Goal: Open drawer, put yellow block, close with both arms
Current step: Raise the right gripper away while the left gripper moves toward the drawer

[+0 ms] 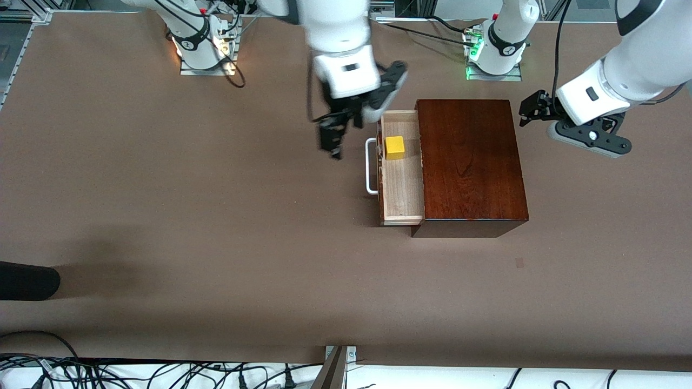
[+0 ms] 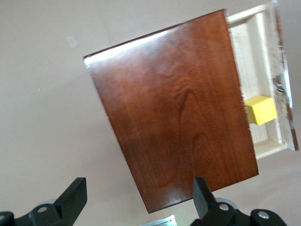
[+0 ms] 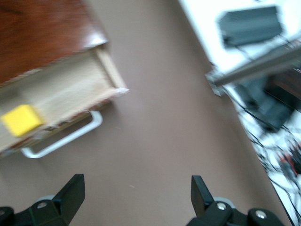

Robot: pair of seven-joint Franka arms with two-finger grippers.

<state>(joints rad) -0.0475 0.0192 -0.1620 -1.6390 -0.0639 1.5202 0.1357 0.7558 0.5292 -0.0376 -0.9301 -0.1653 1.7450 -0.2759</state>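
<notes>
Two arms flank the glossy mahogany box point(image 1: 471, 162). Its pale-wood drawer point(image 1: 401, 194) stands pulled out, and the small yellow block point(image 1: 394, 147) sits inside near the white loop handle point(image 1: 371, 166), so closing looks next. Over the table beside that handle, the right gripper point(image 1: 336, 131) hangs released and empty. Off the box's other end, the left gripper point(image 1: 532, 111) waits, spread wide and holding nothing.

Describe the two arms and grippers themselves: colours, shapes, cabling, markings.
Both arms are glossy white with rounded segments and dark joint bands, on bases bolted to metal plates. Black cables run along them. The right gripper and the left gripper are black two-finger units on white wrist blocks. The left arm's wrist carries a black flange with visible screws. A green light glows at the left base, a warm one at the right.
</notes>
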